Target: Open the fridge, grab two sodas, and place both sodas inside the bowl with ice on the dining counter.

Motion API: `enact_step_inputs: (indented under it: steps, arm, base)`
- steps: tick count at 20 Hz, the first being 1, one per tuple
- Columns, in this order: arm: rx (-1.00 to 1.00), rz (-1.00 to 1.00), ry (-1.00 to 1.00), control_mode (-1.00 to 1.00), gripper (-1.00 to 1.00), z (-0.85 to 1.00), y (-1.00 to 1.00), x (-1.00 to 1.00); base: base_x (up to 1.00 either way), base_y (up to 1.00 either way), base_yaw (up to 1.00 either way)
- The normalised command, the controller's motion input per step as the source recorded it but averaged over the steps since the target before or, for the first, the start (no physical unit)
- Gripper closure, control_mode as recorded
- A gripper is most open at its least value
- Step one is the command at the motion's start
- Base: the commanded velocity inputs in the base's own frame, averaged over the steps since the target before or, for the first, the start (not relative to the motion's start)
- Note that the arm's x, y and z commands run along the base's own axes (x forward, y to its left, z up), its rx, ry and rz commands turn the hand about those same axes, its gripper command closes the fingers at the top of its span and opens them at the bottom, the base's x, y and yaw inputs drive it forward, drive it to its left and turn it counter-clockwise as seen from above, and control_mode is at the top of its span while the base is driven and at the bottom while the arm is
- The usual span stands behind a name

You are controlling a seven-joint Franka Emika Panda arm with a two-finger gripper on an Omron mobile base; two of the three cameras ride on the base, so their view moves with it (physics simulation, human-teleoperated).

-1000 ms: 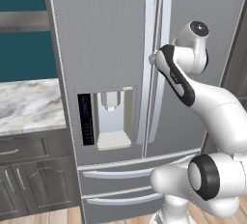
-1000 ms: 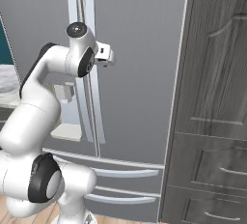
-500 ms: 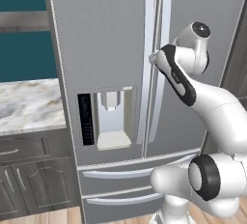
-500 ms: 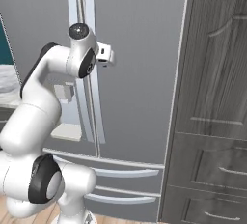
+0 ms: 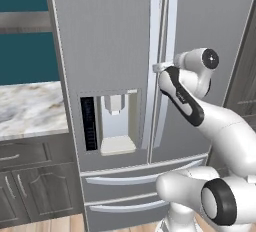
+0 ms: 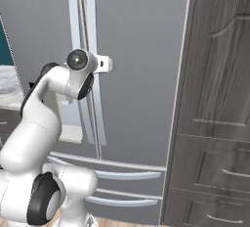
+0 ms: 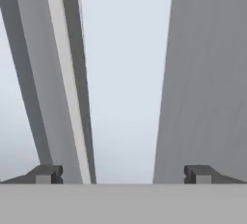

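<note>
Over the last second I have seen my arm sink: my gripper [image 7: 123, 174] is now level with the middle of the fridge [image 5: 115, 51], and its jaws have stayed spread as wide as they go, holding nothing. The arm's wrist and elbow are lower than a second ago. I judge this to mean that I am still lining up on a handle and that the opening has not started.

The fridge stands straight ahead of my base, tall and silver-grey, with both upper doors shut. Two long pale handles run up and down beside the centre seam. The right door's handle [image 5: 169, 61] lies just beside my gripper in the left base view. In the hand view, a pale vertical bar shows just inside the left fingertip [image 7: 44, 174], with a broad grey strip by the right one; I cannot tell whether either finger touches anything.

The left door carries a water dispenser [image 5: 117, 123], and two drawers [image 5: 135, 178] sit below. To the left is a marble counter [image 5: 27, 108] over dark cabinets [image 5: 30, 186]; a tall dark cupboard [image 6: 217, 99] stands to the right.
</note>
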Motion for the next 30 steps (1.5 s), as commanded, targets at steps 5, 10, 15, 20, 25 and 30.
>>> enact_step_inputs:
  steps: [5,10,15,20,25,30]
  arm:
    - [0.00,0.00,-0.01,-1.00,-1.00,0.00,0.13,0.53]
    - [0.00,0.00,0.03,-1.00,1.00,0.00,0.00,0.68]
    - [-0.06,0.00,0.05,-1.00,1.00,-0.14,0.00,0.21]
    - [-0.01,0.00,0.07,-1.00,1.00,-0.07,-0.01,-0.25]
    - [0.00,-0.05,0.09,-1.00,1.00,0.00,-0.16,-0.71]
    - [0.00,-0.10,0.07,-1.00,1.00,0.00,-0.27,-0.82]
  base:
    - [0.00,0.00,0.00]
    - [0.00,0.00,0.00]
    - [0.00,0.00,0.00]
    - [0.00,0.00,0.00]
    - [0.00,0.00,0.00]
    - [0.00,0.00,0.00]
